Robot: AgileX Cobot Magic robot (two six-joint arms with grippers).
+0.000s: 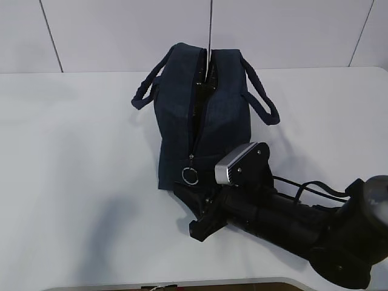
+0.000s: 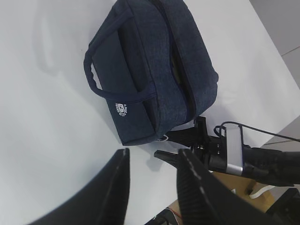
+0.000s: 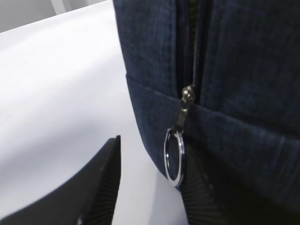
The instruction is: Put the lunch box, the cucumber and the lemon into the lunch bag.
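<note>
The lunch bag (image 1: 203,115) stands on the white bench (image 1: 73,170) a little toward twelve o'clock of the middle in the exterior view, its near end facing six o'clock and its two loop handles arching out at nine and three o'clock. Its top seam gapes along the far half, showing only a dark slit with a glint of shiny lining; what lies inside cannot be made out, and no lunch box, cucumber or lemon shows anywhere on the bench. The zipper slider sits low on the near end, and the metal ring pull (image 3: 174,157) hangs from it against the fabric. The right pincer (image 1: 195,213) lies at six o'clock of the bag, just below that ring, with the arm trailing off toward four o'clock and cut by the frame edge. In the right wrist view its two dark fingers (image 3: 101,187) stand parted, one out over bare bench at seven o'clock and the other close under the ring; whether that finger touches the ring is hard to tell, and only the finger bases are cut off at the lower edge, so the pincer reads as released with nothing clamped. The left pincer (image 2: 152,187) is out of the exterior view; its own camera shows blurred fingers spread apart over bare bench, grasping nothing, with the bag at twelve o'clock of it.
</note>
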